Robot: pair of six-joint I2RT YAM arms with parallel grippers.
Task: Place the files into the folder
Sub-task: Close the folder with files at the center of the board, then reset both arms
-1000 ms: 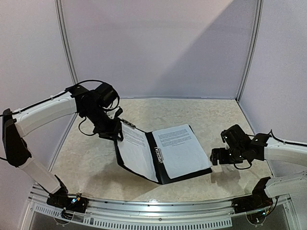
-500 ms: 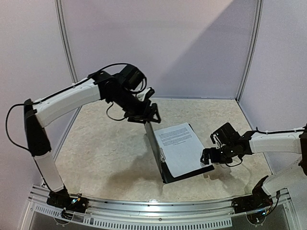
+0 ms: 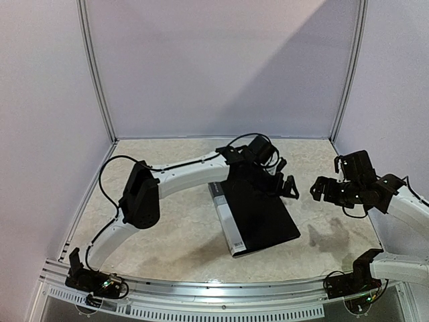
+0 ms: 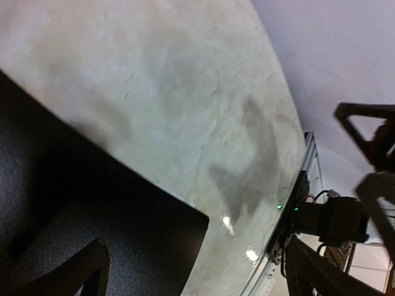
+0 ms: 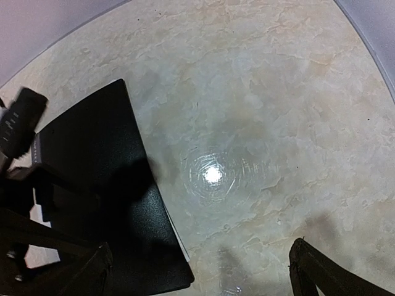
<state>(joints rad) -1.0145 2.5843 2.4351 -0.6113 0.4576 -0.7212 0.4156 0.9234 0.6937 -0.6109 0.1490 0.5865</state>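
Note:
The black folder (image 3: 258, 211) lies shut and flat on the table, its white labelled spine strip (image 3: 224, 221) on the left. The files are inside; only a thin white paper edge (image 5: 176, 231) shows along the folder's right side (image 5: 105, 160). My left gripper (image 3: 281, 182) is open and empty over the folder's far right corner; its wrist view shows the folder's cover (image 4: 92, 216) under the left finger. My right gripper (image 3: 324, 190) is open and empty, raised above bare table to the right of the folder.
My left arm (image 3: 188, 173) stretches across the table's middle, over the folder's far end. A metal rail (image 3: 214, 295) runs along the near edge. Lilac wall panels (image 3: 221, 67) close the back and sides. The right arm's base (image 4: 336, 219) stands at the rail.
The left gripper swung the folder's cover over to the right, shut it on the files and let go. The right gripper moved away to the right and up.

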